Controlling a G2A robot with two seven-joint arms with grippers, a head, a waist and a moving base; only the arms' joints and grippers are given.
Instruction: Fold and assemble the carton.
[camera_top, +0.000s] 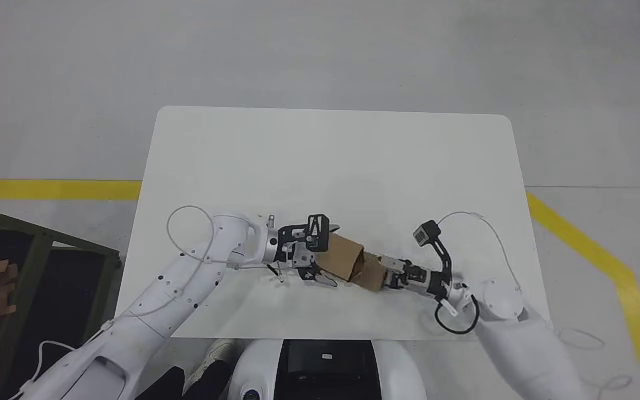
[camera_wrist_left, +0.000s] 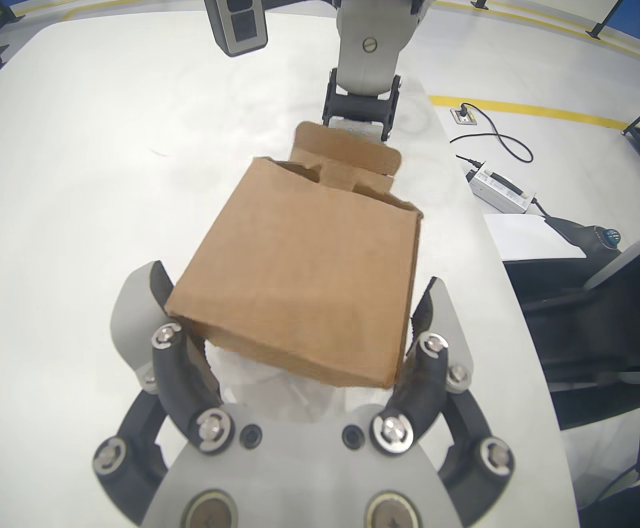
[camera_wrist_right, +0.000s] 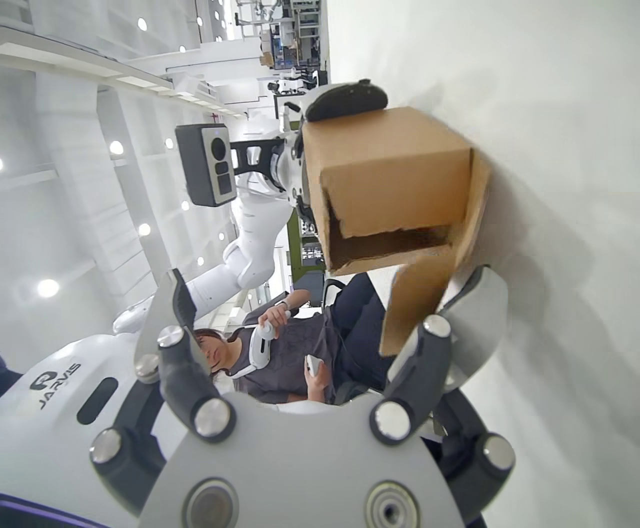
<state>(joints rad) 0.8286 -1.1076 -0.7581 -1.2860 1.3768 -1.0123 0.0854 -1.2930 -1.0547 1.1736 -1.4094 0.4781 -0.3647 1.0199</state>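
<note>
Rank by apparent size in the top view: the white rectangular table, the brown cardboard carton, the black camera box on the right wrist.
1. White rectangular table, largest.
2. Brown cardboard carton.
3. Black camera box on the right wrist, clearly smallest.

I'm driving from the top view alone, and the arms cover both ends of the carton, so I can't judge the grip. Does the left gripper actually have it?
Observer: No. In the left wrist view, the left gripper has its jaws open around the carton, one on each side of its near end.
Operator: And the right one?
Observer: The right gripper has its jaws wide open. A loose flap hangs next to one of them.
Operator: Is that end closed up?
Observer: No. The right wrist view looks straight into the carton's hollow inside.
</note>
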